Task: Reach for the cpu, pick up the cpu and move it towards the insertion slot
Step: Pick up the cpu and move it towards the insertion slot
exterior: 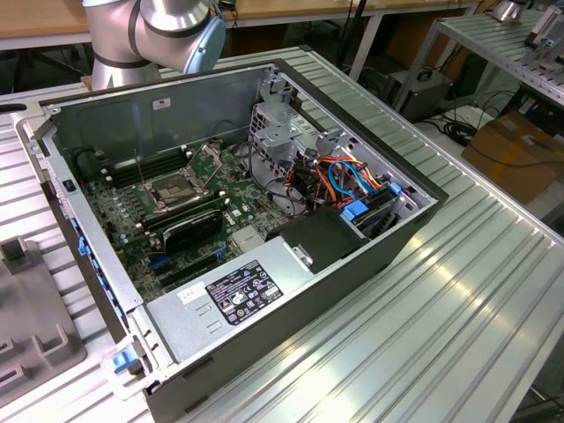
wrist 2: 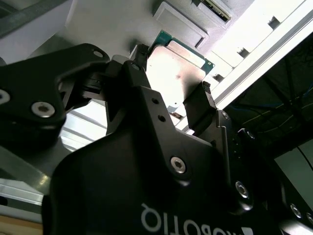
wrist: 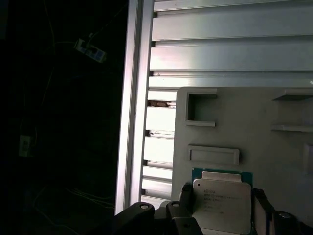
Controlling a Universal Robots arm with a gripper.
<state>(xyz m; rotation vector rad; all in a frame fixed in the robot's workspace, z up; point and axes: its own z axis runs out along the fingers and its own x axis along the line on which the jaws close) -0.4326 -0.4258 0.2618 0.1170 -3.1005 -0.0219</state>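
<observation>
In the first wrist view the cpu [wrist: 222, 208], a pale square chip on a green board, lies flat against a grey tray [wrist: 254, 117]. My gripper [wrist: 222, 192] straddles it, one black finger [wrist: 186, 193] pressed to each opposite side. The second wrist view has the same grip: the cpu [wrist 2: 178, 81] sits between the gripper's [wrist 2: 172, 73] fingers [wrist 2: 206, 105]. I cannot tell whether the chip is lifted off the tray. In the exterior view the insertion slot [exterior: 176, 189], with its silver frame, lies on the motherboard inside the open computer case [exterior: 115, 123]. My arm [exterior: 159, 26] rises behind the case.
The case stands on a ribbed aluminium table [exterior: 441, 291]. Black memory slots [exterior: 189, 229], a drive cage [exterior: 282, 132] and coloured cables [exterior: 352, 181] crowd the socket. A grey fixture [exterior: 35, 326] sits at the exterior view's left. The table edge [wrist: 134, 122] runs close beside the tray.
</observation>
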